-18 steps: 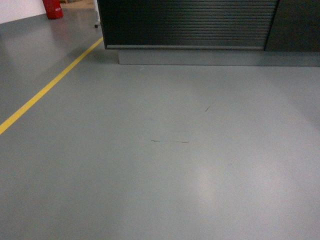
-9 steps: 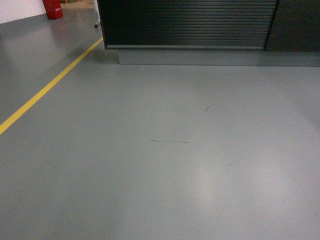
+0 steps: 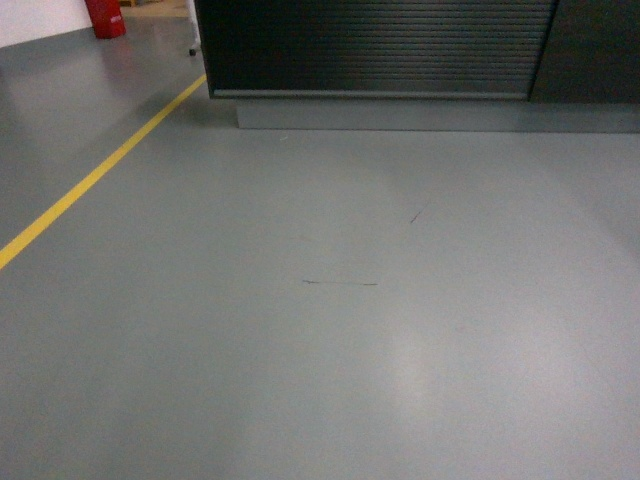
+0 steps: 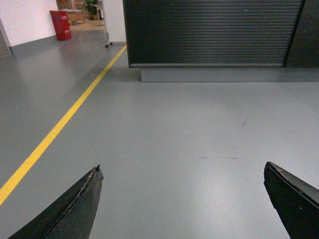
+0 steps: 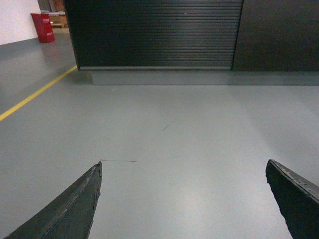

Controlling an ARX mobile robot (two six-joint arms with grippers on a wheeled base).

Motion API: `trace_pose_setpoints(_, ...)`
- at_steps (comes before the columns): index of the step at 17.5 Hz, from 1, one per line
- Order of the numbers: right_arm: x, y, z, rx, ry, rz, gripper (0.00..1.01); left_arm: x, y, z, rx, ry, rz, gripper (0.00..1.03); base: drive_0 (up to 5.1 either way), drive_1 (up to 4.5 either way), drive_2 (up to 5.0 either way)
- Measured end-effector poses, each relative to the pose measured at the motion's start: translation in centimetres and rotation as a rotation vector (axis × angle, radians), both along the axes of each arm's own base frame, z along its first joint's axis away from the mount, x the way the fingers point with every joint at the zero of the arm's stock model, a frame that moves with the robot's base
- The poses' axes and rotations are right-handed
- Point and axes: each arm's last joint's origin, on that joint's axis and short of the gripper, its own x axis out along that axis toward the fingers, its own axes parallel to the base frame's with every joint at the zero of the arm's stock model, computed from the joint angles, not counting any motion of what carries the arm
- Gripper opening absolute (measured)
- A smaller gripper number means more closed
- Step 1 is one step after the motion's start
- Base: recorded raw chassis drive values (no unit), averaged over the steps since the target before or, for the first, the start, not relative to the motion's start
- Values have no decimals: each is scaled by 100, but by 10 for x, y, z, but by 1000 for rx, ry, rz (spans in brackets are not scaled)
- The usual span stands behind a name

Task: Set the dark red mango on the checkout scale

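The checkout [image 3: 380, 45] shows only its dark ribbed front on a grey plinth [image 3: 400, 113], at the far end of the floor; it also fills the top of the left wrist view [image 4: 209, 32] and the right wrist view [image 5: 154, 32]. Its top is out of view. The dark red mango and the scale are out of view. My left gripper [image 4: 182, 172] is open, nothing between its dark fingers [image 4: 79, 206], with bare floor below. My right gripper [image 5: 183, 169] is open too, fingers [image 5: 75, 209] wide apart over bare floor. Neither gripper shows in the head view.
Grey glossy floor [image 3: 330, 330] stretches to the counter, with thin scuff marks [image 3: 340, 283]. A yellow line [image 3: 95, 178] runs diagonally on the left. A red container [image 3: 105, 17] stands far back left, by a white wall. A dark plain panel [image 3: 595, 50] adjoins the ribbed front.
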Motion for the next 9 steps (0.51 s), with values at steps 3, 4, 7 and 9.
trace_pose_setpoints(3, 0, 0, 0, 0, 0, 0, 98, 0, 0, 0, 0, 0, 0, 98, 0, 0, 0)
trace_pose_setpoints(4, 0, 0, 0, 0, 0, 0, 98, 0, 0, 0, 0, 0, 0, 98, 0, 0, 0)
trace_pose_setpoints(7, 0, 0, 0, 0, 0, 0, 98, 0, 0, 0, 0, 0, 0, 98, 0, 0, 0)
trace_pose_setpoints(9, 0, 0, 0, 0, 0, 0, 98, 0, 0, 0, 0, 0, 0, 98, -6, 127, -140)
